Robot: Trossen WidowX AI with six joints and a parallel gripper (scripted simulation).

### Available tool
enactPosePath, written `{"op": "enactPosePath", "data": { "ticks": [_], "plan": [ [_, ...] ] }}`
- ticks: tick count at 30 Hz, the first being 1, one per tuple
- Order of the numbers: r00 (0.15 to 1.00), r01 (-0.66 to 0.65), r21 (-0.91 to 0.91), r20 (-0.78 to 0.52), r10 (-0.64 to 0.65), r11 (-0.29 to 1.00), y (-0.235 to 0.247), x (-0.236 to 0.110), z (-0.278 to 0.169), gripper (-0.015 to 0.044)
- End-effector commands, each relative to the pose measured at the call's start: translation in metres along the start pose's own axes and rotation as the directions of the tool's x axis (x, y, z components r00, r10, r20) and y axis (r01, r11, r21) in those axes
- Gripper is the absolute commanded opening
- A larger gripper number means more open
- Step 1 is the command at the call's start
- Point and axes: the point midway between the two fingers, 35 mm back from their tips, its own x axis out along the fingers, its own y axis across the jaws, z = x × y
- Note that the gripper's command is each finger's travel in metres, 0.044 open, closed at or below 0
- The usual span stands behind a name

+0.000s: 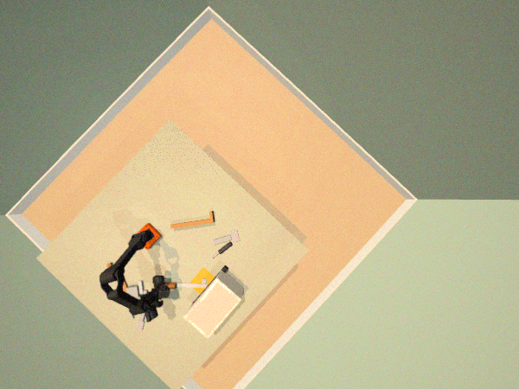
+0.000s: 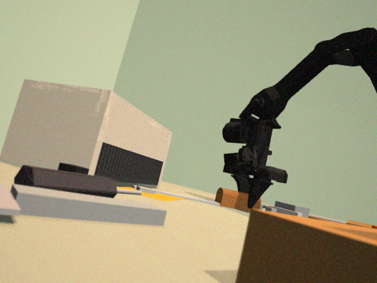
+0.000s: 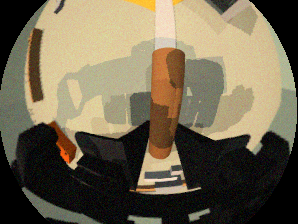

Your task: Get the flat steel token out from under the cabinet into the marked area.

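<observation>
My gripper (image 1: 166,285) (image 2: 253,197) (image 3: 161,124) is shut on the orange handle (image 1: 172,285) (image 2: 230,198) (image 3: 164,92) of a long tool, low over the table. The tool's white shaft (image 1: 190,284) (image 2: 179,195) (image 3: 164,19) points at the cabinet (image 1: 214,304) (image 2: 78,126). Its small cross head (image 1: 204,281) lies over the yellow marked area (image 1: 201,275) (image 2: 163,197), just short of the cabinet front. The dark vent slots (image 2: 129,166) run along the cabinet's bottom. The steel token shows as a small pale spot on the yellow marked area, by the tool's tip.
An orange L-shaped bar (image 1: 193,222) (image 3: 35,63), a grey tool (image 1: 227,238) (image 2: 88,205) and a dark screwdriver (image 1: 224,248) (image 2: 63,180) lie on the table beyond the marked area. A dark block (image 1: 224,269) sits at the cabinet's corner. Small grey pieces (image 1: 140,322) lie by the arm.
</observation>
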Motion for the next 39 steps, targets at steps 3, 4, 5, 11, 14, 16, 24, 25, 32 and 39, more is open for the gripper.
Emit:
{"op": "enactPosePath", "data": {
  "ticks": [3, 4, 5, 11, 14, 16, 24, 25, 32, 39],
  "plan": [
    [1.000, -0.004, -0.003, 0.002, 0.004, 1.000, 0.000, 0.001, -0.011, 0.0000],
    [1.000, -0.004, -0.003, 0.001, 0.004, 1.000, 0.000, 0.001, -0.013, 0.0000],
    [1.000, -0.004, -0.003, 0.001, 0.004, 1.000, 0.000, 0.001, -0.015, 0.0000],
    [1.000, -0.004, -0.003, 0.000, 0.004, 1.000, -0.001, 0.001, -0.025, 0.0000],
    [1.000, -0.001, 0.003, -0.003, 0.001, 1.000, -0.002, 0.000, -0.022, 0.0000],
    [1.000, -0.001, 0.003, -0.003, 0.001, 1.000, -0.002, 0.000, -0.023, 0.0000],
    [1.000, -0.002, 0.003, -0.003, 0.002, 1.000, -0.002, -0.001, -0.033, 0.0000],
    [1.000, -0.002, 0.003, -0.003, 0.002, 1.000, -0.002, -0.001, -0.034, 0.0000],
    [1.000, -0.003, 0.003, -0.003, 0.003, 1.000, -0.003, -0.002, -0.044, 0.0000],
    [1.000, -0.003, 0.003, -0.003, 0.003, 1.000, -0.003, -0.002, -0.053, 0.0000]
  ]
}}
